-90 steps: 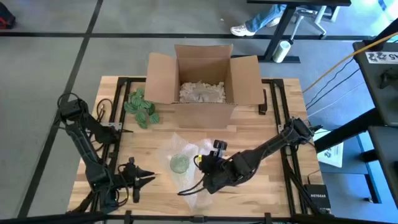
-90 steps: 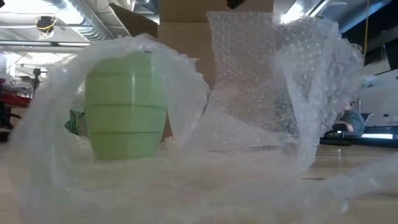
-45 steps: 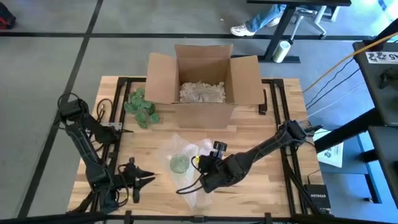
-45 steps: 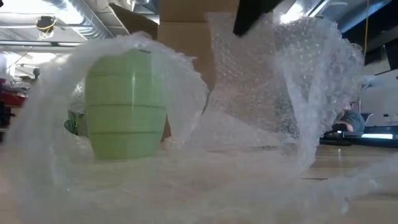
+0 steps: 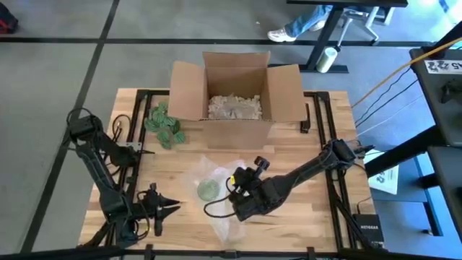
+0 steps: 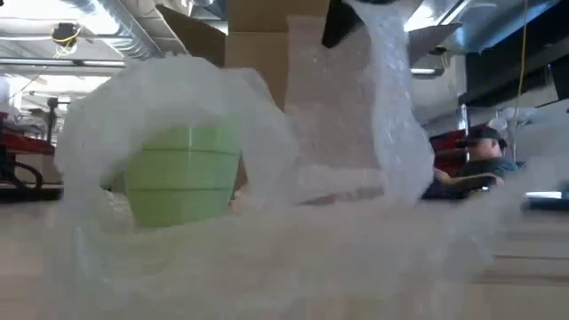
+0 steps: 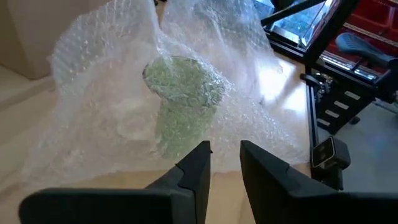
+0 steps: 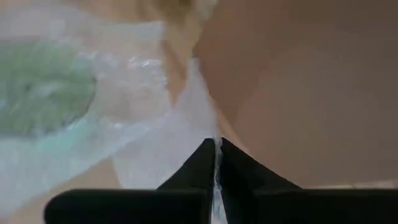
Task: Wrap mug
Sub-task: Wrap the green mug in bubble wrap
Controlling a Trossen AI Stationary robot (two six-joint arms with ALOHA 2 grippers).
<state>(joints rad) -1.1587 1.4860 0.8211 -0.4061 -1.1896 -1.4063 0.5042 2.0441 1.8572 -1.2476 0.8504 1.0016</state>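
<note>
the green mug (image 5: pixel 208 190) stands on the table (image 5: pixel 303 148) partly draped in bubble wrap (image 5: pixel 224 220), whose edge the right pincer (image 8: pixel 216 144) pinches and lifts beside it, the near side uncovered; left pincer (image 7: pixel 225 158) waits released.

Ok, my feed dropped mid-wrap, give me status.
Right hand shut on wrap, lifting it beside mug. Left hand open, waiting at table's near-left. Mug upright, partly covered. Nothing in the way.
</note>
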